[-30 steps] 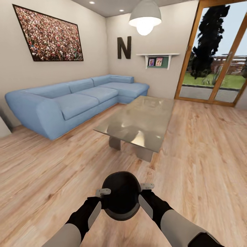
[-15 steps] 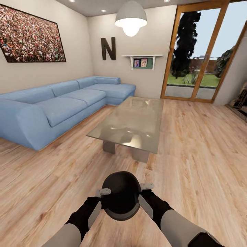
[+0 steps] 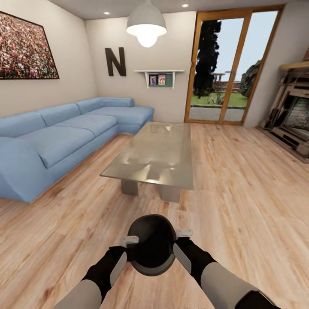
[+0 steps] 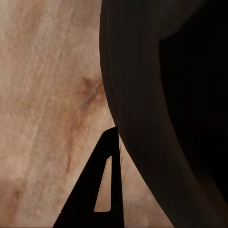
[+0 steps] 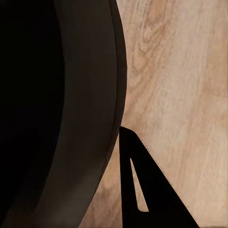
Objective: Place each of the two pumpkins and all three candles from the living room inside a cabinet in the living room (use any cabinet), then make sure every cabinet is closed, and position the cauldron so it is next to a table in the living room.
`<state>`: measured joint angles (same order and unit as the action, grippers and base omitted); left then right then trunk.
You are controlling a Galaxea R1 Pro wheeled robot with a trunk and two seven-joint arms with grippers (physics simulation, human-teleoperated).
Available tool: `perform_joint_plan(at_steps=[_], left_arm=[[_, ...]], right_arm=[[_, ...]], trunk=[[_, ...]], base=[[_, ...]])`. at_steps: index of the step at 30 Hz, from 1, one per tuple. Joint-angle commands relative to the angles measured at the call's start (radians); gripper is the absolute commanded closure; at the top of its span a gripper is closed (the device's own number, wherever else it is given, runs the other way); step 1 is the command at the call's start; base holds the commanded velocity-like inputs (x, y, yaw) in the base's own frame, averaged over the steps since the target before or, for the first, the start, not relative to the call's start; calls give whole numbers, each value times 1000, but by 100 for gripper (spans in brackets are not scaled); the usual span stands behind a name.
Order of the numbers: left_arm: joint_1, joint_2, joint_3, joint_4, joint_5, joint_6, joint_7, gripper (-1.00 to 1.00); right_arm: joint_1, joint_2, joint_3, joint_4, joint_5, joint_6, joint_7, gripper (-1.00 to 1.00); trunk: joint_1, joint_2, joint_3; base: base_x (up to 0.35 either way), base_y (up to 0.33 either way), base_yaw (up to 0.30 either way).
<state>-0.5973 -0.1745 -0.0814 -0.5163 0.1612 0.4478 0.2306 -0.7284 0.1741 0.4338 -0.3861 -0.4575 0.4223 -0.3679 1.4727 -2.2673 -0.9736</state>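
I hold the black cauldron (image 3: 151, 244) above the wooden floor in front of my trunk, its dark mouth facing up. My left gripper (image 3: 129, 240) is shut on its left rim and my right gripper (image 3: 183, 234) is shut on its right rim. In the left wrist view one dark finger (image 4: 102, 190) lies against the cauldron's outer wall (image 4: 161, 118). The right wrist view shows the same, with a finger (image 5: 142, 190) beside the wall (image 5: 61, 118). The glossy grey table (image 3: 152, 154) stands a short way ahead, its near end apart from the cauldron. Pumpkins, candles and cabinet are out of view.
A blue sectional sofa (image 3: 64, 137) runs along the left wall. A fireplace surround (image 3: 294, 116) stands at the right edge. Glass doors (image 3: 223, 68) are at the far wall, and a pendant lamp (image 3: 146, 23) hangs over the table. Open wooden floor lies right of the table.
The camera has swung to the right: sofa and table slid left in the picture and the fireplace came into view. Cauldron and both grippers keep the same place before my trunk.
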Motion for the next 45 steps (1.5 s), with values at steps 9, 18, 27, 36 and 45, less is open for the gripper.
perform_joint_plan(at_steps=[9,18,27,36,45], left_arm=[[-1,0,8,1,41,-1,-4,100],[-1,0,8,1,41,-1,-4,100],[-1,0,8,-5,41,-2,-4,100],[-1,0,8,-5,41,-1,-4,100],[-1,0,8,-5,41,-1,-4,100]], right_arm=[[0,0,0,-4,-7,-27,18,100],[0,0,0,-4,-6,-27,18,100],[0,0,0,-4,-7,-27,18,100],[0,0,0,-4,-6,-27,18,100],[0,0,0,-4,-7,-27,18,100]], trunk=[[0,0,4],[0,0,5],[0,0,10],[0,0,10],[0,0,12]], base=[[44,327,-278],[224,269,-67],[137,116,-143],[111,64,-20],[149,21,-33]])
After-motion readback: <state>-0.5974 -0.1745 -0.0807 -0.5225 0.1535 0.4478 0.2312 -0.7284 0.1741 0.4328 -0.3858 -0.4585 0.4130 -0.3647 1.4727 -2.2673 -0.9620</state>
